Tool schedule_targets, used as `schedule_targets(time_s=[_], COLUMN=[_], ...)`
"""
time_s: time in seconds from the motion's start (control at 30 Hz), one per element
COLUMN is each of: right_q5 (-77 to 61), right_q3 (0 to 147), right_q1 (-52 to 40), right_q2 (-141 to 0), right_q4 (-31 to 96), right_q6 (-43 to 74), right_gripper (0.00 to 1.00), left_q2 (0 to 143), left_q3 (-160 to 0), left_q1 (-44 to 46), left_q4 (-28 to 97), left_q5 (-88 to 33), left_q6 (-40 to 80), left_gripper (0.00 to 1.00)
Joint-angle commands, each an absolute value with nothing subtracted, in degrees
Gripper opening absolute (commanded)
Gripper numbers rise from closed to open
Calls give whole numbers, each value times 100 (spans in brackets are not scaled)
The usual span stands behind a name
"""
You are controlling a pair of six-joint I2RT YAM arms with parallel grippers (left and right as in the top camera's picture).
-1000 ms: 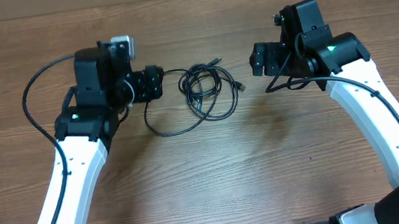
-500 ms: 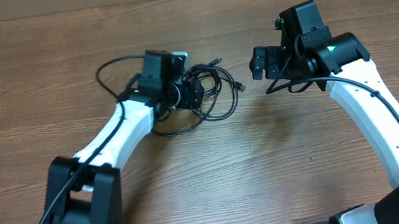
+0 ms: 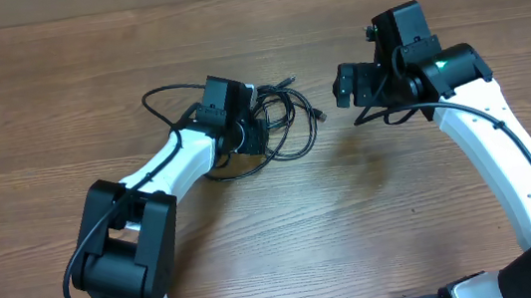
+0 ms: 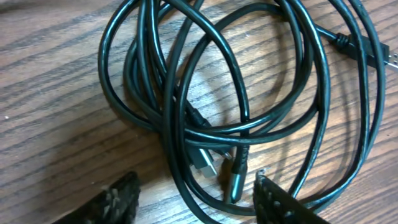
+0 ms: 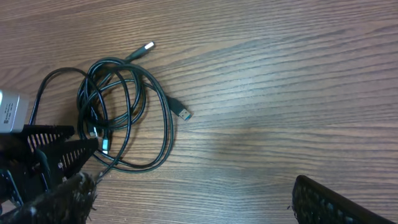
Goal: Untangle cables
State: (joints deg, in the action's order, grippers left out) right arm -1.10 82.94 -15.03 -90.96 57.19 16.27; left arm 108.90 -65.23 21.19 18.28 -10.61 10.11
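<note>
Table point(image 3: 286, 237): brown wood-grain laminate, matte, finely streaked; the views are filled by it. Cables point(image 3: 284, 115): thin black round cords with a slight sheen, piled in overlapping loops on the table between the two arms. A silver-tipped plug point(image 5: 184, 114) is seen lying just outside the loops. Left tool point(image 4: 198, 194) is set low at the coil's edge, its dark textured fingers point(image 4: 121, 199) spread, strands lying between them, nothing clamped. Right tool point(image 5: 196, 198) is held spread wide, empty, apart from the coil on its left.
</note>
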Motion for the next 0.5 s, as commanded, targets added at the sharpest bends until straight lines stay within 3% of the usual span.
schedule_targets(time_s=[0.0, 0.17, 0.27, 0.47], right_q5=[-99, -97, -99, -99], right_q3=[8396, 8396, 8396, 8396], right_q1=[-1492, -1492, -1492, -1492], right_q2=[-9013, -9013, -9013, -9013], right_q4=[5732, 5734, 5734, 5734], right_q6=[1625, 1625, 1625, 1625], right_gripper=[98, 98, 98, 99], left_q2=[11065, 11135, 11128, 10606], left_q3=[-6573, -6573, -6580, -6700], left_q1=[2154, 2193, 2211, 2211], left_q4=[1809, 1787, 1750, 1970], left_q5=[-993, -1015, -1059, -1253], left_q6=[906, 921, 921, 904], left_gripper=[54, 47, 7, 4])
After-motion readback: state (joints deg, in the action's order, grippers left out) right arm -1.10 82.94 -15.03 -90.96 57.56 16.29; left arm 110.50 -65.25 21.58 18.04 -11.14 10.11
